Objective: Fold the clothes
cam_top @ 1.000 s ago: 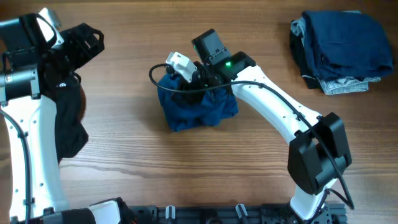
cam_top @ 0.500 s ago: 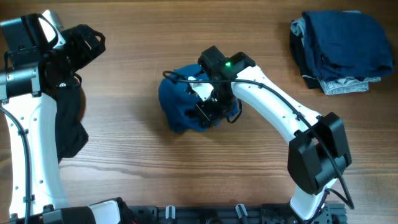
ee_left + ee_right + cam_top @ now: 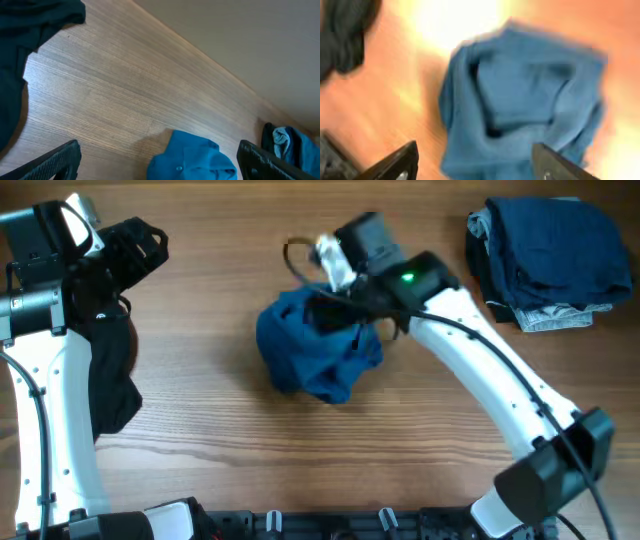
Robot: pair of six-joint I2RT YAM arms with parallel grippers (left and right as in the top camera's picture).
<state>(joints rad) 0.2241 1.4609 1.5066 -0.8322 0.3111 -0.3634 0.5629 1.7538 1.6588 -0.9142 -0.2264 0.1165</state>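
**Blue garment bunched mid-counter, both pincers released**

Nearest us, along the front edge of the wooden counter [image 3: 200, 440], we see the bases of the two arms. Just beyond, on the left, a black garment [image 3: 112, 380] lies against the left arm; we cannot tell whether it hangs from the arm or rests on the wood. Above it the left pincer [image 3: 148, 248] is released. In its wrist view the two fingers [image 3: 55, 160] stand wide apart at the lower corners with nothing between them, and the black cloth sits off to the upper left.

Farther in, at the middle of the counter, the blue garment [image 3: 318, 358] sits crumpled in a rounded heap, unfolded. The right arm reaches across from the right, its wrist over the heap's far edge. The right pincer [image 3: 475, 165] is also released. Its wrist view is blurred, yet both fingers [image 3: 395, 162] show well apart, with the blue cloth beneath them and nothing gripped.

Farthest away, in the right corner, a folded stack [image 3: 548, 250] of dark navy and grey clothes rests well apart from the heap.
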